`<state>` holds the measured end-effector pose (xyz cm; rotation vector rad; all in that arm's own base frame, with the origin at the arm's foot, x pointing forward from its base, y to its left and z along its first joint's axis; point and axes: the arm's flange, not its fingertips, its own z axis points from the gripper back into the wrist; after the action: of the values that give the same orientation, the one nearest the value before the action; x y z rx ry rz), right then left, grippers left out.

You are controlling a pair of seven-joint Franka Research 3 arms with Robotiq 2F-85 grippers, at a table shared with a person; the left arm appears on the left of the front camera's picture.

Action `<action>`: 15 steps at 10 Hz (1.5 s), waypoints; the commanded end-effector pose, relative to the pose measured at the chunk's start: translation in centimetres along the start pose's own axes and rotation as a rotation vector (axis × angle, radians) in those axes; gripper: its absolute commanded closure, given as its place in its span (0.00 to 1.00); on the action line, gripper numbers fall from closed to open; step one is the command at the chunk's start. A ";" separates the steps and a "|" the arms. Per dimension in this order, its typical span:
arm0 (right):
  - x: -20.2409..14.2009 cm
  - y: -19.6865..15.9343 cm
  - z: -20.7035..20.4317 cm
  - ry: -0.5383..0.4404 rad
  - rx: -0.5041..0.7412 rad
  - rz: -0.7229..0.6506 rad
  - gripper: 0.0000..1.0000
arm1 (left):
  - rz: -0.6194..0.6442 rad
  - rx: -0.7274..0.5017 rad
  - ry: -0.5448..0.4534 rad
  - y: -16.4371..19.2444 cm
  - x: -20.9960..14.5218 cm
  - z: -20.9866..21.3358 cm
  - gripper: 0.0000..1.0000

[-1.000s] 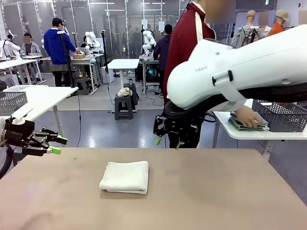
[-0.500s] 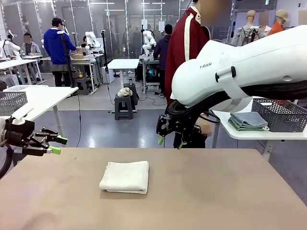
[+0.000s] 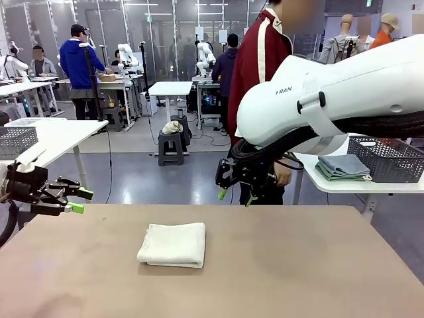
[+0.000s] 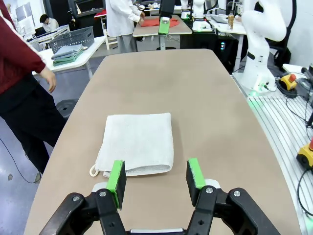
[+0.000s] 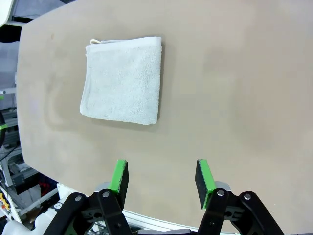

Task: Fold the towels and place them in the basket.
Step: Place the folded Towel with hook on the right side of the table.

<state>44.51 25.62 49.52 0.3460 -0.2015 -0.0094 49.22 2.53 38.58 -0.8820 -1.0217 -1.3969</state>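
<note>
A folded cream-white towel [image 3: 172,244] lies flat on the brown table [image 3: 298,265], left of its middle. It also lies ahead of the fingers in the left wrist view as the towel [image 4: 138,143], and the right wrist view has the towel [image 5: 123,79] from above. My left gripper [image 3: 81,201] hovers open at the table's left edge, nothing between its pads [image 4: 156,176]. My right gripper [image 3: 234,197] hangs open above the far edge, empty [image 5: 161,177]. The dark grey mesh basket [image 3: 391,159] stands on a white side table at the right.
A person in a dark red jacket [image 3: 258,66] stands behind the far edge, one hand [image 3: 283,173] near my right arm. Folded blue-grey and green cloths [image 3: 342,167] lie beside the basket. A paler mesh basket [image 3: 16,140] stands on a table at the left.
The person's hand has left the folded cloths on the side table. My right arm shifted slightly right. The towel and left gripper have not moved.
</note>
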 end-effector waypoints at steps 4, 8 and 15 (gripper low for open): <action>0.0 0.0 0.1 -0.004 0.000 -0.017 0.30 | -0.001 0.001 -0.002 -0.2 0.1 0.1 0.36; 0.5 1.0 -4.8 0.020 0.014 -0.023 0.30 | -0.001 0.001 -0.002 -0.2 0.1 0.1 0.36; 1.2 2.4 -17.9 -0.009 -0.018 -0.142 0.30 | -0.001 0.001 -0.002 -0.2 0.1 0.1 0.36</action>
<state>48.46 32.22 33.90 0.3458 -0.1699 -0.0966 49.22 2.52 38.59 -0.8819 -1.0218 -1.3971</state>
